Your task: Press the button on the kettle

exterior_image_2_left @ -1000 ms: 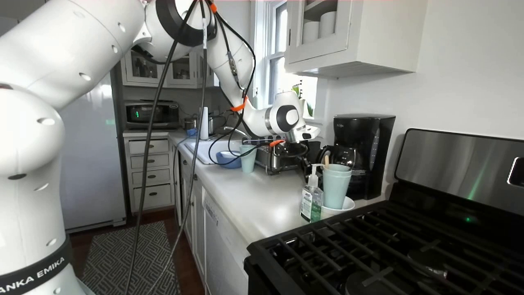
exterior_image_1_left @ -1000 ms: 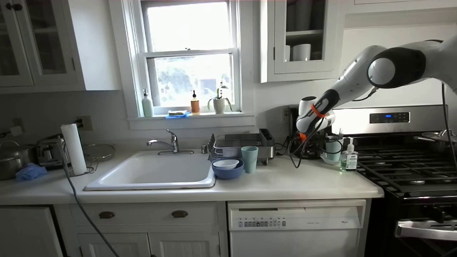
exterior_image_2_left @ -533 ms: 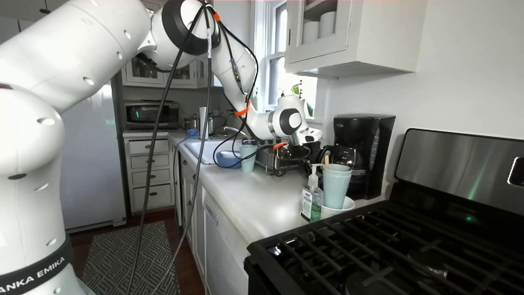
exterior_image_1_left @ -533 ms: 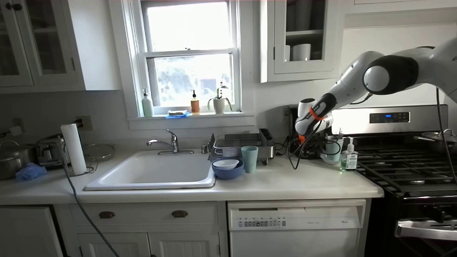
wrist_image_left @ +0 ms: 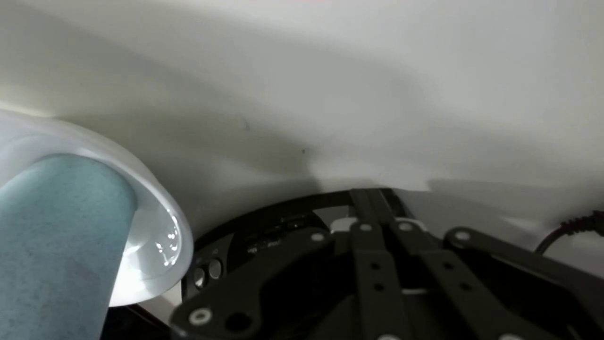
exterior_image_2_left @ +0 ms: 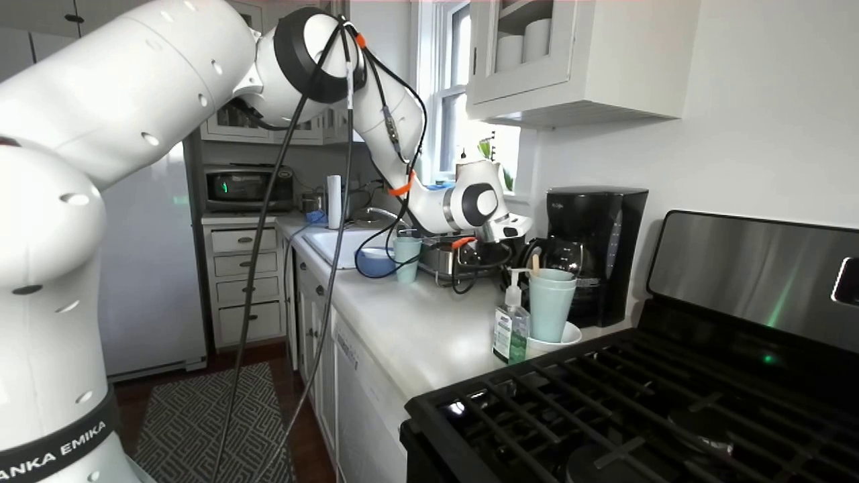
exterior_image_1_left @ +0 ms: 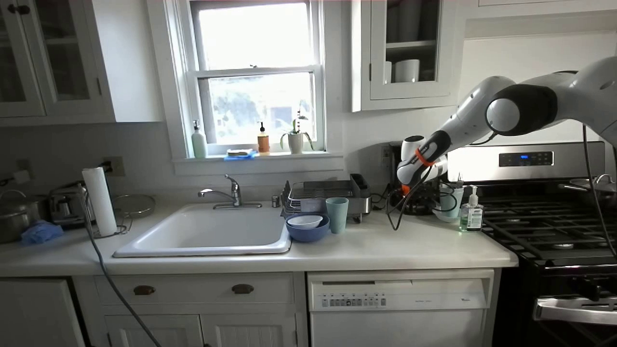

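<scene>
The kettle, a tall black boxy appliance with a glass jug, stands at the wall beside the stove. In an exterior view it is mostly behind my arm. In the wrist view its curved black base shows a dark panel and round silver buttons. My gripper is shut, fingertips together with nothing between them. In the wrist view the tips overlap the kettle's front base, to the right of the silver buttons; contact cannot be told. In both exterior views the dark gripper is low by the kettle's front and hard to make out.
Pale green cups stand in a white bowl close beside the kettle's base. A sanitizer bottle stands in front of them. The dish rack and a blue bowl are by the sink. A cable loop hangs from my wrist.
My arm and wrist have sunk lower, and the hand has shifted slightly toward the kettle in an exterior view. The kettle and cups have not visibly moved.
</scene>
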